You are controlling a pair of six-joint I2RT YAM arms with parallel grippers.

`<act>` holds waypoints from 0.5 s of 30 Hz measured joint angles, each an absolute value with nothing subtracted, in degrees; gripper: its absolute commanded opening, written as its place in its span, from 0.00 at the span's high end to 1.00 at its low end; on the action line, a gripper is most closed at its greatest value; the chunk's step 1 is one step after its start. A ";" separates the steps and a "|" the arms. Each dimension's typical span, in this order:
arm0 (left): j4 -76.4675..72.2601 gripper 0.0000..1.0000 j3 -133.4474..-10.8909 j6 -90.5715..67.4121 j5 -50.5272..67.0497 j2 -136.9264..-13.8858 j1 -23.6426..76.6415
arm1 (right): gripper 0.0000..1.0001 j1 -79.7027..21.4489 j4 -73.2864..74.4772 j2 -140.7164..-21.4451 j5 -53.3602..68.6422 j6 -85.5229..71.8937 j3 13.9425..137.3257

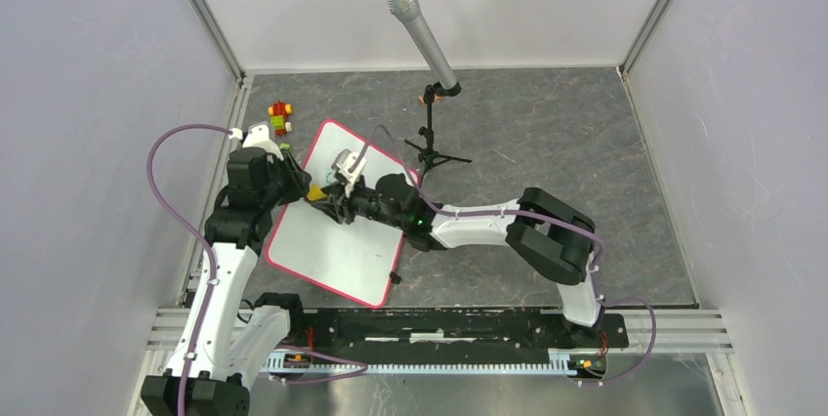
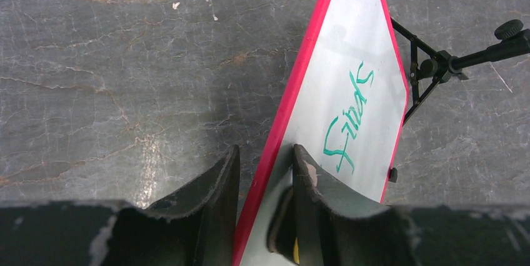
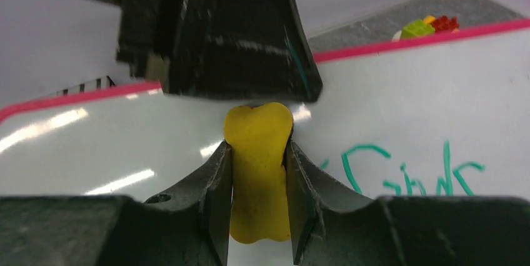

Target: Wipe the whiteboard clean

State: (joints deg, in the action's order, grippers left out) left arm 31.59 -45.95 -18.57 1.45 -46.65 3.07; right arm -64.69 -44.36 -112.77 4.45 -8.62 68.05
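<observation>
The whiteboard (image 1: 332,250) is tilted over the grey table, its left side held up, white with a red-pink rim. Green handwriting (image 2: 347,122) is on it and also shows in the right wrist view (image 3: 406,169). My left gripper (image 1: 298,182) straddles the board's left rim (image 2: 281,128), one finger on each side, shut on the edge. My right gripper (image 1: 327,196) is shut on a yellow eraser (image 3: 257,172), which rests on the board just left of the writing. The eraser's tip is close to the left gripper's black fingers (image 3: 219,35).
A microphone (image 1: 422,35) on a small black tripod (image 1: 430,147) stands just beyond the board's far corner; the tripod's legs (image 2: 431,72) reach the board's rim. Coloured toy bricks (image 1: 279,118) lie at the back left. Enclosure walls stand on three sides.
</observation>
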 measured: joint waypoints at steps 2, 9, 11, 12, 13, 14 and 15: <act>31.55 0.98 -45.91 -18.48 1.19 -46.52 3.07 | 0.73 -65.06 -43.33 -114.30 4.64 -8.82 71.53; 31.59 0.98 -45.74 -18.28 0.16 -45.98 2.87 | 0.72 -63.11 -48.88 -114.76 6.20 -12.45 67.61; 31.62 0.98 -45.74 -18.26 0.19 -45.98 2.85 | 0.72 -62.19 -51.77 -113.49 5.76 -13.15 62.61; 31.59 0.98 -45.71 -18.26 0.19 -45.98 2.85 | 0.73 -61.58 -53.04 -112.77 5.48 -13.39 59.88; 31.59 0.98 -45.71 -18.26 0.19 -45.98 2.85 | 0.72 -60.97 -53.80 -112.20 5.21 -13.67 57.78; 31.59 0.98 -45.71 -18.26 0.21 -45.98 2.87 | 0.73 -60.45 -54.33 -111.77 4.97 -13.80 56.18; 31.57 0.98 -45.71 -18.26 0.23 -45.98 2.87 | 0.73 -59.81 -54.63 -111.31 4.69 -13.93 54.59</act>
State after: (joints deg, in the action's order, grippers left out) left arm 31.57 -45.71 -18.26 0.23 -45.98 2.87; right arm -59.81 -54.63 -111.31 4.69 -13.93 54.59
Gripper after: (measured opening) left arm 0.378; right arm 0.371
